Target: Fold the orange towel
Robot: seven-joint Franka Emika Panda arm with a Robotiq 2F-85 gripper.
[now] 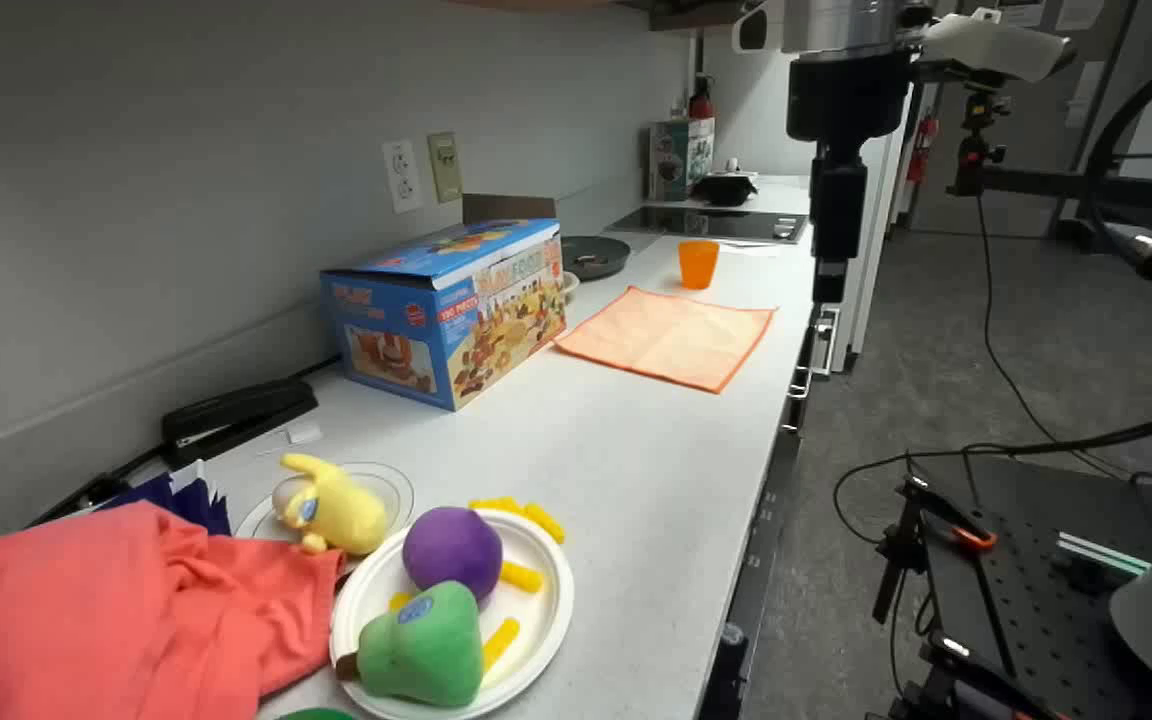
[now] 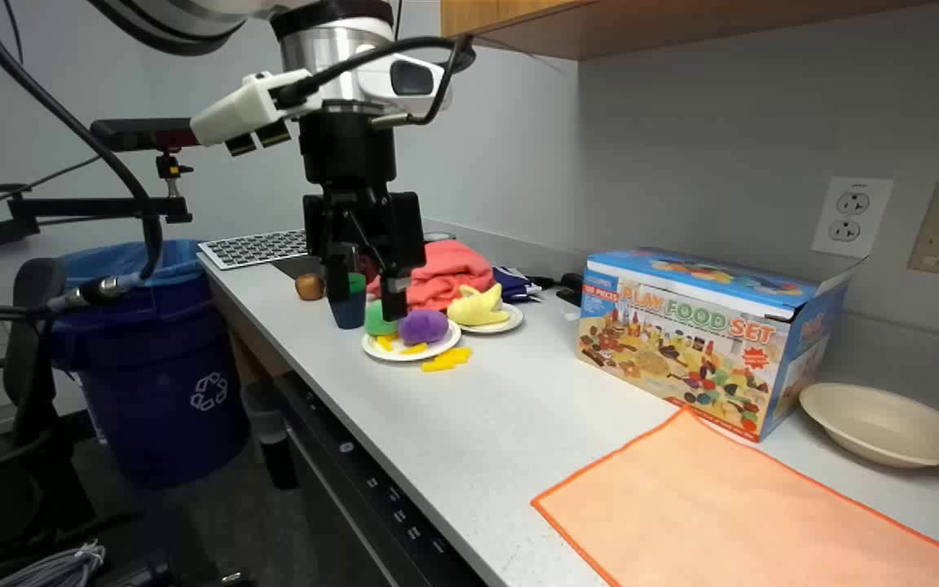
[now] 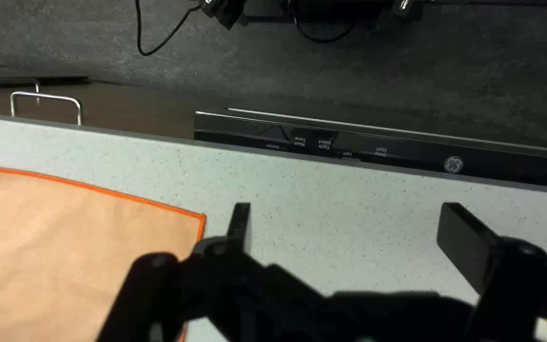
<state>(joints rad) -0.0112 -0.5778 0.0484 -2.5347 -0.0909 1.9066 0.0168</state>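
Observation:
The orange towel (image 1: 671,340) is light orange with a darker orange border. It lies spread flat on the counter in both exterior views, beside the play food box (image 2: 722,505). In the wrist view, the towel (image 3: 64,247) fills the lower left, with one corner near the left finger and part of it hidden behind the gripper. My gripper (image 3: 347,213) is open, with bare white counter showing between its fingers. In the exterior views the gripper (image 1: 829,288) hangs above the counter, apart from the towel, and it holds nothing (image 2: 372,300).
A blue play food box (image 1: 396,340) stands against the wall side. An orange cup (image 1: 698,265) stands beyond the towel. A beige bowl (image 2: 889,428) is beside the box. A plate (image 1: 548,625) with toy food and a red cloth (image 1: 136,610) lie farther along. The counter's front edge (image 3: 302,159) drops to the floor.

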